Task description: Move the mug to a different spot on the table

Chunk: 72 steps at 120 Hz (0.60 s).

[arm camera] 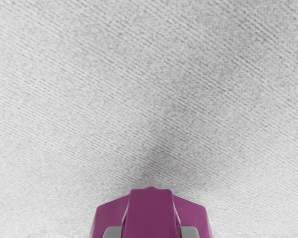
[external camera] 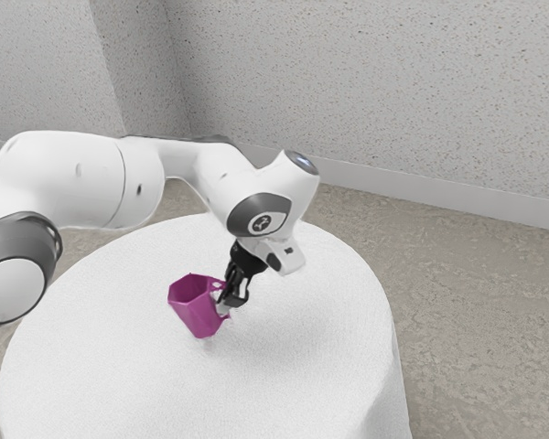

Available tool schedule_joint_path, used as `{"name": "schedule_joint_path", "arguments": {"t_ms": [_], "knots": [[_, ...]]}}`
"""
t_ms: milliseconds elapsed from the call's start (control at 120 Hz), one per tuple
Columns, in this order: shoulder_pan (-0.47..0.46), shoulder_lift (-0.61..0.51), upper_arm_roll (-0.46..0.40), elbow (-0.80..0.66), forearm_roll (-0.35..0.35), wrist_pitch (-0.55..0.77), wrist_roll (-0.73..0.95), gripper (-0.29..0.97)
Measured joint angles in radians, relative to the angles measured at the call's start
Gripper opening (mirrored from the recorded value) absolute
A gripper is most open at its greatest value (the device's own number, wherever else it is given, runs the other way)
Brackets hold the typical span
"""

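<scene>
Pinches tilted magenta mug (external camera: 194, 309) between gripper (external camera: 232, 298) fingers, low over or touching round white table (external camera: 329, 366) near its middle, cannot tell which; should carry low and slow, hold clamp firm, avoid further tilt, set down gently elsewhere.

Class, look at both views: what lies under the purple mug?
Under the tilted mug, held by the gripper, lies the white table with a soft grey shadow. The spot directly beneath its base is covered by the mug.
</scene>
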Motion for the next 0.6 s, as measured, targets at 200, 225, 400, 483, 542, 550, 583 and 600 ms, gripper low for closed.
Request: {"name": "schedule_joint_path", "arguments": {"t_ms": [200,225,400,483,542,550,583,600], "knots": [[0.040,0.077,0.016,0.084,0.033,-0.012,-0.004,0.00],[0.048,0.087,0.016,0.090,0.034,-0.013,-0.004,0.00],[0.079,0.115,0.017,0.100,0.037,-0.016,-0.005,0.01],[0.085,0.123,0.016,0.101,0.028,-0.018,-0.004,0.19],[0.088,0.123,0.014,0.100,0.020,-0.018,-0.004,0.31],[0.088,0.122,0.014,0.099,0.018,-0.018,-0.004,0.32],[0.089,0.118,0.013,0.098,0.010,-0.016,-0.003,0.37],[0.089,0.115,0.012,0.097,0.006,-0.014,-0.003,0.39]]}}
